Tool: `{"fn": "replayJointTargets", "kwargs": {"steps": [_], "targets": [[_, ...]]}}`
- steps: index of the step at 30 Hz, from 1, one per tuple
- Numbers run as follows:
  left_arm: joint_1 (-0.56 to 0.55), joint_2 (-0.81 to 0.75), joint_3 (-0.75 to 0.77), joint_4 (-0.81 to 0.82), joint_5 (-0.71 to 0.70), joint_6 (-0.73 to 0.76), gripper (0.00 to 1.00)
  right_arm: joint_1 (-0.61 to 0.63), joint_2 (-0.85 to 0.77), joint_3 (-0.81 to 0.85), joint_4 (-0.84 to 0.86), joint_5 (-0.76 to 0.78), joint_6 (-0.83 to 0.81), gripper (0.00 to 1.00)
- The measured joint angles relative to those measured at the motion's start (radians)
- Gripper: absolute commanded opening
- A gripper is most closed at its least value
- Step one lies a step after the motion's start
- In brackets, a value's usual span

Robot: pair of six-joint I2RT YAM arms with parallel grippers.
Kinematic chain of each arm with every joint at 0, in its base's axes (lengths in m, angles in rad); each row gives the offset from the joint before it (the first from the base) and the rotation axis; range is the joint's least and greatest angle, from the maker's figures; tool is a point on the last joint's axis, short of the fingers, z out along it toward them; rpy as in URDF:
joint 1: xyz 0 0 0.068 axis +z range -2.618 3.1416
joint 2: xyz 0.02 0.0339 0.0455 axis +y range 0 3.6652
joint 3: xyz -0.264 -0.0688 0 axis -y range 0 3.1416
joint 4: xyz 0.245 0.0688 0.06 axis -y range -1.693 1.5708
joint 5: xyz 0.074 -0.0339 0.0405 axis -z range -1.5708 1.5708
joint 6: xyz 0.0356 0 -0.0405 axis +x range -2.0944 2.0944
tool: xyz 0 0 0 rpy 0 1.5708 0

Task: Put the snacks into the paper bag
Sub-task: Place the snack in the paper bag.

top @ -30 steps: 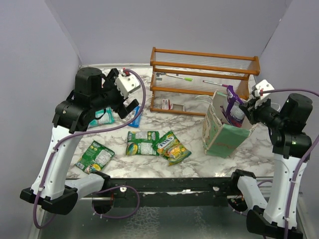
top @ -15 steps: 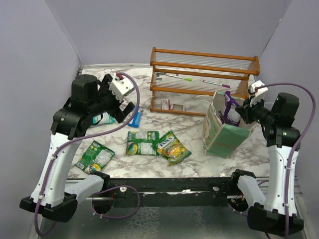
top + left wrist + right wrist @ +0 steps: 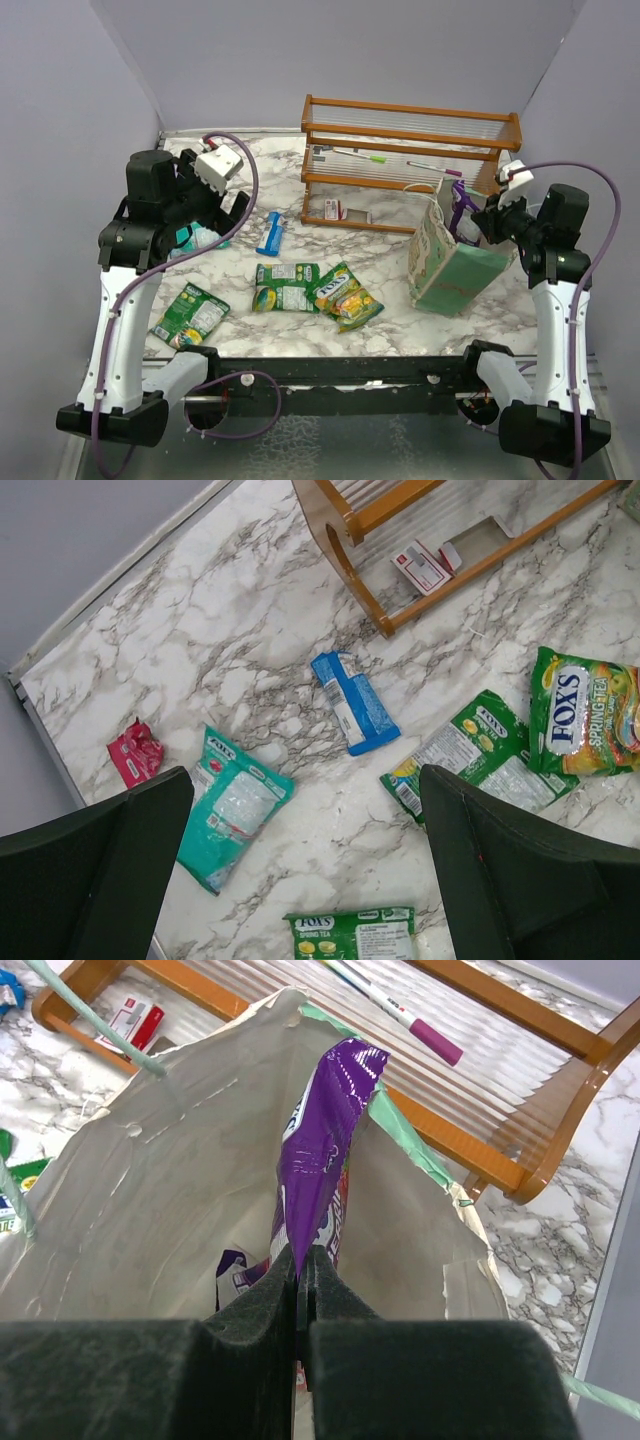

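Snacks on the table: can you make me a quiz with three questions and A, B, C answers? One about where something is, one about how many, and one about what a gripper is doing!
1. Where is the blue bar wrapper?
A. in a drawer
B. on the table, left of the wooden rack
C. on the floor

2. How many green-and-yellow packets lie on the table?
A. three
B. one
C. six

3. What is the right gripper doing?
A. wide open and empty
B. shut on a spoon
C. shut on a purple packet

Answers:
1 B, the wrapper lies flat on the marble just left of the rack.
2 A, the top view shows three of them.
3 C, its fingers pinch the purple packet over the open paper bag.
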Motion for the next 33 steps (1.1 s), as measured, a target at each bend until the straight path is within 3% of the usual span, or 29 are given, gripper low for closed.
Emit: {"fn": "replayJointTargets", "kwargs": {"steps": [8, 19, 33], "targets": [[0.061, 0.0, -0.029, 0.016, 0.032, -0.026, 0.99, 0.0, 0.001, -0.003, -0.014, -0.004, -0.017, 0.11], [0.072, 0.022, -0.038, 0.032, 0.031, -0.034, 0.99, 0.0, -0.065, -0.006, -0.092, -0.011, -0.044, 0.12], [0.076, 0.043, -0.099, 0.063, 0.03, -0.034, 0.99, 0.0, 0.01, 0.041, -0.24, -0.18, -0.101, 0.16]]}}
